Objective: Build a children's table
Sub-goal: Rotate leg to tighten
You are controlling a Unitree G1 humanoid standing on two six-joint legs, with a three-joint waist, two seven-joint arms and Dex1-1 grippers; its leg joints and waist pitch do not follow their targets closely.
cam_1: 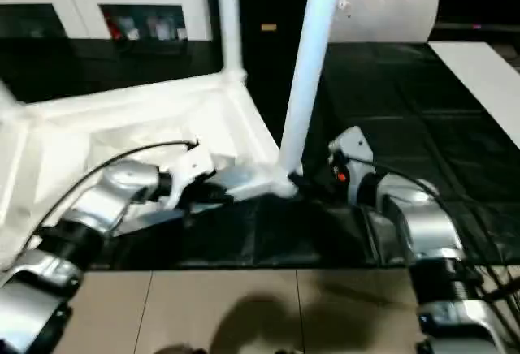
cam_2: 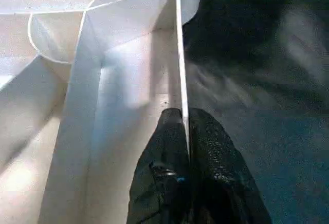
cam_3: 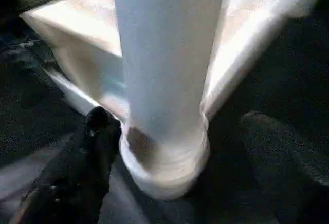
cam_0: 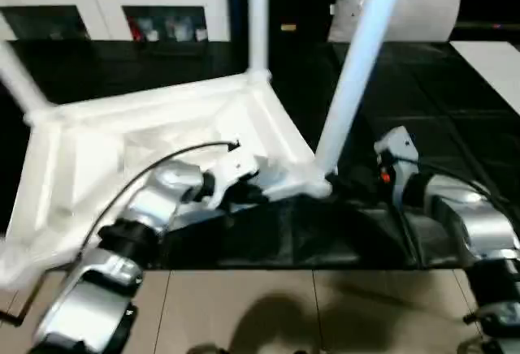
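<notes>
The children's table lies upside down on a black mat, its ribbed white top (cam_0: 154,127) facing up. Three white legs stand in corner sockets: one at the near right (cam_0: 357,70), one at the back (cam_0: 258,13), one at the far left (cam_0: 20,82). My left gripper (cam_2: 184,126) is shut on the thin side wall of the top, near the near-right corner (cam_0: 244,179). My right gripper (cam_3: 177,121) is open astride the base of the near-right leg (cam_3: 164,70). One finger (cam_3: 97,136) is close beside the socket and the other stands apart from it.
White glass-door cabinets (cam_0: 114,5) line the back. A white pillow (cam_0: 422,5) sits at the back right and a white sheet (cam_0: 496,58) lies at the right edge. Tan floor (cam_0: 284,305) borders the black mat (cam_0: 422,110) on my side.
</notes>
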